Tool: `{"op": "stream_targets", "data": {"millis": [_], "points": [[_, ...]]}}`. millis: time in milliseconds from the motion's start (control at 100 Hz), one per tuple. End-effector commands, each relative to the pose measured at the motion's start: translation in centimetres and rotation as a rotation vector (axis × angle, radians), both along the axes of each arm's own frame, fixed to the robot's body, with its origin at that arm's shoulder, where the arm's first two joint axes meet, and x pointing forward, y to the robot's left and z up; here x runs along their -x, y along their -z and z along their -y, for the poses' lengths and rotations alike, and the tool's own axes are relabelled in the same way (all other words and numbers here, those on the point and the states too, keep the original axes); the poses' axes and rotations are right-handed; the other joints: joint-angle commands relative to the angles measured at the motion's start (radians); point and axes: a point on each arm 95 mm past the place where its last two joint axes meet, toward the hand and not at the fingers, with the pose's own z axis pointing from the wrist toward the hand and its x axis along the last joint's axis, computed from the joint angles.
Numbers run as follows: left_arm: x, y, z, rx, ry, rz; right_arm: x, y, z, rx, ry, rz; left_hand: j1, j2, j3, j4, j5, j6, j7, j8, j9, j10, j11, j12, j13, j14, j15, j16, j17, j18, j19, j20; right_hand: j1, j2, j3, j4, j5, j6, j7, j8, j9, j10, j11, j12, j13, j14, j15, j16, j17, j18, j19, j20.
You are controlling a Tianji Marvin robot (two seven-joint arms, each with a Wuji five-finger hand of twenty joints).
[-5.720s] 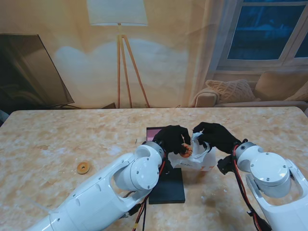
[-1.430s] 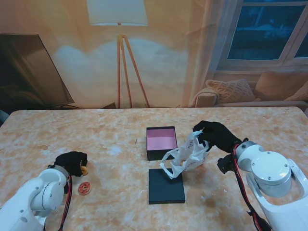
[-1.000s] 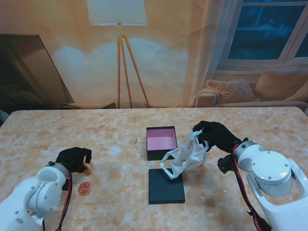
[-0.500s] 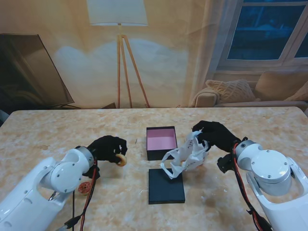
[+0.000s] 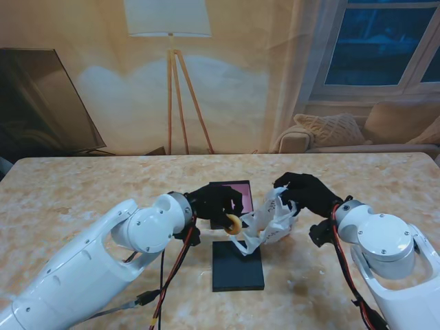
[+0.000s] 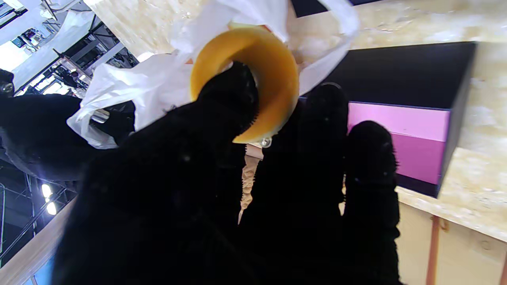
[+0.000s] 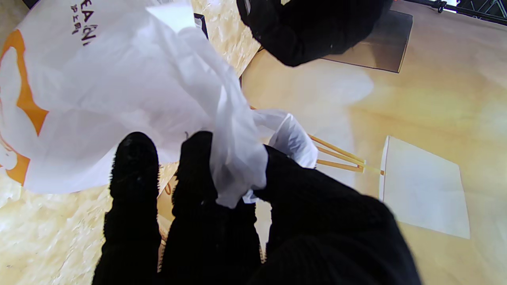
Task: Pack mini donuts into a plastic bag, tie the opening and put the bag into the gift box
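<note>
My left hand (image 5: 214, 203) is shut on a tan mini donut (image 5: 234, 223), pinched between thumb and fingers (image 6: 233, 103) right at the mouth of the white plastic bag (image 5: 269, 223). In the left wrist view the donut (image 6: 269, 67) hangs in front of the bag's crumpled edge (image 6: 130, 95). My right hand (image 5: 306, 193) is shut on the bag's upper rim and holds it up off the table; the film (image 7: 233, 158) is bunched between its fingers. The black gift box (image 5: 240, 187) with a pink inside sits just beyond my left hand, partly hidden by it.
The box's black lid (image 5: 238, 265) lies flat on the table, nearer to me than the bag. The left forearm (image 5: 103, 254) crosses the table diagonally from the near left corner. The marbled table edge (image 5: 220, 157) runs along the far side.
My left hand picked a tan donut off the left of the table and carried it right to the bag's mouth. A reddish donut seen there earlier is now hidden behind my arm. The right hand stayed put.
</note>
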Motion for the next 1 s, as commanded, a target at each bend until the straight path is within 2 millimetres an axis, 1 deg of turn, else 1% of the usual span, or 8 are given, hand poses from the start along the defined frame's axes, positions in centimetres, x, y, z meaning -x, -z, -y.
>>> {"op": "stream_targets", "data": {"millis": [0,240,490,700,990], "points": [[0.2,-1.1,1.6,0.040,0.022,-0.008,0.3,0.4,-0.4,-0.011,-0.013,-0.015,0.018,0.007,0.034,0.022,0.027,-0.010,0.058,0.015,0.027,0.014,0.009,0.014,0.023,-0.022,0.029,0.021,-0.001,0.007,0.031,0.024,0.019,0.032,-0.014,0.008,0.013,-0.010,0.021,0.001,0.000,-0.042,0.004,0.000,0.003,-0.021,0.005,-0.004,-0.004,-0.009,0.001,0.002],[0.5,-1.1,4.3,0.081,-0.001,-0.050,0.4,0.3,-0.3,-0.010,-0.015,-0.012,0.019,0.007,0.035,0.019,0.026,-0.006,0.061,0.014,0.025,0.017,0.011,0.015,0.019,-0.017,0.031,0.020,-0.005,0.010,0.034,0.023,0.019,0.033,-0.013,0.009,0.013,-0.009,0.021,0.001,0.001,-0.042,0.005,0.000,0.003,-0.021,0.005,-0.004,-0.003,-0.010,0.001,0.002],[0.3,-1.0,6.2,0.101,-0.038,-0.103,0.4,0.4,-0.4,-0.014,-0.017,-0.018,0.020,0.006,0.038,0.018,0.025,-0.002,0.062,0.012,0.022,0.021,0.013,0.014,0.015,-0.014,0.034,0.019,-0.012,0.014,0.039,0.022,0.019,0.032,-0.014,0.008,0.013,-0.009,0.020,0.001,0.000,-0.041,0.004,0.000,0.003,-0.020,0.005,-0.004,-0.003,-0.009,0.001,0.002],[-0.2,-1.1,6.9,0.087,-0.068,-0.081,0.4,0.4,-0.4,-0.018,-0.019,-0.020,0.022,0.010,0.040,0.017,0.020,-0.003,0.064,0.013,0.013,0.020,0.015,0.014,0.004,-0.009,0.036,0.018,-0.026,0.015,0.039,0.021,0.019,0.032,-0.014,0.008,0.014,-0.010,0.020,0.001,0.001,-0.043,0.004,0.000,0.003,-0.020,0.005,-0.004,-0.004,-0.009,0.001,0.002],[-0.5,-1.1,7.0,0.073,-0.098,-0.054,0.5,0.3,-0.4,-0.020,-0.023,-0.016,0.024,0.014,0.038,0.017,0.013,-0.001,0.069,0.015,0.007,0.021,0.020,0.019,-0.007,-0.004,0.043,0.022,-0.039,0.015,0.043,0.021,0.019,0.032,-0.013,0.009,0.014,-0.009,0.020,0.001,0.000,-0.041,0.004,0.001,0.004,-0.021,0.006,-0.003,-0.004,-0.009,0.000,0.002]]}}
